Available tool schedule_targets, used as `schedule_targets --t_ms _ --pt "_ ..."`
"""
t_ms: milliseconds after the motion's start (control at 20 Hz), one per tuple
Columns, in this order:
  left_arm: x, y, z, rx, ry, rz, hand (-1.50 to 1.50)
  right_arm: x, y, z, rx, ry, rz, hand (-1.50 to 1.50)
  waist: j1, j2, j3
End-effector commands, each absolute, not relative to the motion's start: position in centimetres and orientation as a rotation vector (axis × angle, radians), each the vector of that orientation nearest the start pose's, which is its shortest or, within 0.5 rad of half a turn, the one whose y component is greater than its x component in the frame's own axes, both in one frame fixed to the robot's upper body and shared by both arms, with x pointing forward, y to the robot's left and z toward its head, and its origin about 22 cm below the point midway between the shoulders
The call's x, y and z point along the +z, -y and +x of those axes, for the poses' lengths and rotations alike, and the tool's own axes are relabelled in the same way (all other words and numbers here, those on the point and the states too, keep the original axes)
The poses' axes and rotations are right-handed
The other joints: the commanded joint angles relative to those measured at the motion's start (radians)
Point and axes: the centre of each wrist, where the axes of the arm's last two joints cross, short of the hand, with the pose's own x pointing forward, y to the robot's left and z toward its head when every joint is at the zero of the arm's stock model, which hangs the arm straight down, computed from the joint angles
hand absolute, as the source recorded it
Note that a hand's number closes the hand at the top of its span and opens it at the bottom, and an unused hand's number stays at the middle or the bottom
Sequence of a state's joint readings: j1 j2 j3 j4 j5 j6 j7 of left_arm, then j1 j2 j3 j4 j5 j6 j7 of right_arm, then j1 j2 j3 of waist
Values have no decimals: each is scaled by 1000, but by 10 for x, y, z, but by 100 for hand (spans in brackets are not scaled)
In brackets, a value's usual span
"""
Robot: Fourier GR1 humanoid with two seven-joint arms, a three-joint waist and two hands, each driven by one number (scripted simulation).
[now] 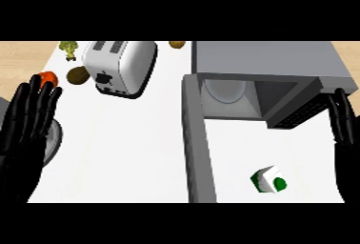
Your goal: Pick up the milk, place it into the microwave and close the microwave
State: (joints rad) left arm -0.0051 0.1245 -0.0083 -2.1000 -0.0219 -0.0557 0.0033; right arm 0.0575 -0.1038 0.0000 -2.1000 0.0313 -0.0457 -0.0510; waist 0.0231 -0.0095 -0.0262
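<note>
Since the milk carton [268, 179] sits untouched on the worktop [141, 157] before the open microwave [264, 66], I'd lower my flat, straight-fingered right hand [343, 124] onto it, curling around its sides.

Left hand [28, 128] open at left edge, fingers straight, pointing far. Right hand [344, 125] open at right edge, fingers straight.
</note>
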Motion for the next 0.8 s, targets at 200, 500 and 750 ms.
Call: schedule_targets --t_ms 200,500,750 --pt "143 -269 189 -133 2072 81 -150 135 264 154 291 2082 59 -150 -29 4 27" --pt "131 -261 172 62 1970 -128 -150 122 263 128 317 2024 282 -150 -27 5 27" --pt "134 -292 131 24 1970 -116 -150 126 272 109 275 1988 212 -150 -20 6 26"
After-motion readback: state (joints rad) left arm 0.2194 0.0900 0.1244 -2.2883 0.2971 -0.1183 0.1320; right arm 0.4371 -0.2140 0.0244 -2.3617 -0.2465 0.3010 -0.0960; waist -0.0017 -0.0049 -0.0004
